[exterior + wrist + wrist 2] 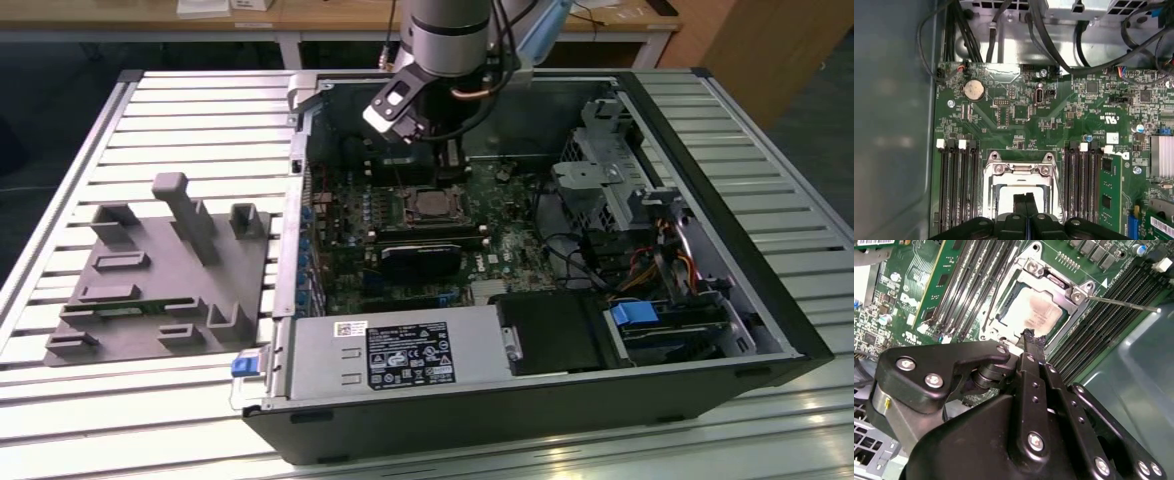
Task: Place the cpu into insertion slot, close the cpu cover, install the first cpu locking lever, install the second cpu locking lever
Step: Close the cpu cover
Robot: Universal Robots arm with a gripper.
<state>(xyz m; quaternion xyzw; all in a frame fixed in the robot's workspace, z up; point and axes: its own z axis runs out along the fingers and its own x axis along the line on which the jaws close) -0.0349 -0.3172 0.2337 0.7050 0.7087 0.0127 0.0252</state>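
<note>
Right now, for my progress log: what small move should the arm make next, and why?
Probably slide the gripper, jaws shut, toward the locking lever that juts free over the memory slots. The cpu already lies under the lowered cpu cover, so latching seems to be what remains.

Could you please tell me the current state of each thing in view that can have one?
cpu, seated in the insertion slot.
cpu cover, closed flat over the cpu.
locking lever, rod sticking out past the socket, seemingly unlatched.
gripper, shut, holding nothing, tips by the socket's edge.
computer case, side open, motherboard exposed.
</note>
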